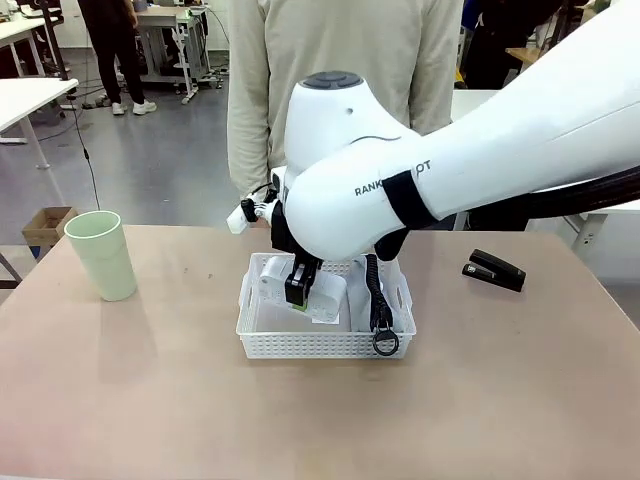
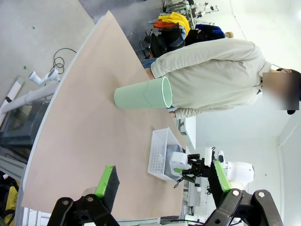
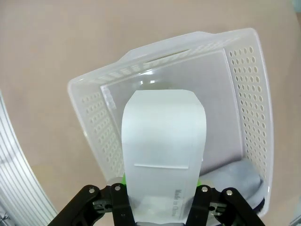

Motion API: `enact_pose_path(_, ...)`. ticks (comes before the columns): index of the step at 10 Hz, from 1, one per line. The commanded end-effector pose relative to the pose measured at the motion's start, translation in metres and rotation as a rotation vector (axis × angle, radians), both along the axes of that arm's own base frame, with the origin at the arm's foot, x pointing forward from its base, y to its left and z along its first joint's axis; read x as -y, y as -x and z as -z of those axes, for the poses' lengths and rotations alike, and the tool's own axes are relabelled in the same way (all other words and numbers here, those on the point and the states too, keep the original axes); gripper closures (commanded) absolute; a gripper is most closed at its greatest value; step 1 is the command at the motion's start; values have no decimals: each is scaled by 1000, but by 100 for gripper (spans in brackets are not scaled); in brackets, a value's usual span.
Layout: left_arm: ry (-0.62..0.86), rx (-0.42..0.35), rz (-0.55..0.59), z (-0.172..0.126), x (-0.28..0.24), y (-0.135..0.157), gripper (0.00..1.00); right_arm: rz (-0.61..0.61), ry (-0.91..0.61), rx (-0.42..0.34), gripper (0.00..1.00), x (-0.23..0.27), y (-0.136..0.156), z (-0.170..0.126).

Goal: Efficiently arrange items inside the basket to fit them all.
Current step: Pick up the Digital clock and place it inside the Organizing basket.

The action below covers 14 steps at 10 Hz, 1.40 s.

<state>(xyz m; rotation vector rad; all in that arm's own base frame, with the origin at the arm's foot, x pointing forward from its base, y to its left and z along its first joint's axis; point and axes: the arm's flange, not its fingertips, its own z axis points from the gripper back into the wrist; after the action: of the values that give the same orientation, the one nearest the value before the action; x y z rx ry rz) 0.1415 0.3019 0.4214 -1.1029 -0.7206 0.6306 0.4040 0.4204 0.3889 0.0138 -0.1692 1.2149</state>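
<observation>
Front view: right arm reached in from the right across the middle. Right gripper [image 1: 299,293] was down in the left half of the basket [image 1: 325,346], jaws pinching the white box device [image 1: 325,296]. Could not tell whether the device touched the basket floor. Pouch [image 1: 396,290] lay in the right half of the basket, mostly in view below the arm, with its black strap [image 1: 380,318] draped over the near rim. Cup [image 1: 102,255] stood upright on the table [image 1: 150,400], well to the left of the basket. Stapler [image 1: 495,270] lay on the table to the right of the basket, apart from it. A person [image 1: 340,70] stood at the far edge.

Left wrist view: left gripper [image 2: 162,172] hung above the table, jaws spread wide with nothing between them. The cup [image 2: 141,96], the basket [image 2: 159,155] and the person [image 2: 211,80] showed farther off.

Right wrist view: right gripper [image 3: 162,202] jaws were clamped on the sides of the white box device [image 3: 164,146], held above the bare basket floor. Basket rim [image 3: 164,44] ran around it. Grey pouch [image 3: 230,176] lay on the basket floor beside the device.
</observation>
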Motion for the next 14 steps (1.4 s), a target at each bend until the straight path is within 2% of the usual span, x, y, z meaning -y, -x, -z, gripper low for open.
enact_pose_path(1, -6, 34, -1, -1, 0, 1, 0, -29, -26, 17, 49, 6, -17, 17)
enact_pose_path(3, -6, 34, -1, -1, 0, 1, 0, -2, -23, -52, 49, 13, -43, 39)
enact_pose_path(5, -6, 34, -1, -1, 0, 1, 0, -16, -50, -76, 49, 17, -60, 49)
enact_pose_path(10, -6, 34, -1, -1, 0, 1, 0, 3, -52, -121, 49, 15, -71, 57)
enact_pose_path(11, -6, 34, -1, -1, 0, 1, 0, 1, -61, -123, 43, 15, -71, 58)
enact_pose_path(12, -6, 34, -1, -1, 0, 1, 0, -9, -56, -116, 0, 15, -72, 58)
enact_pose_path(14, -6, 34, -1, -1, 0, 1, 0, -18, -68, -122, 0, 16, -72, 60)
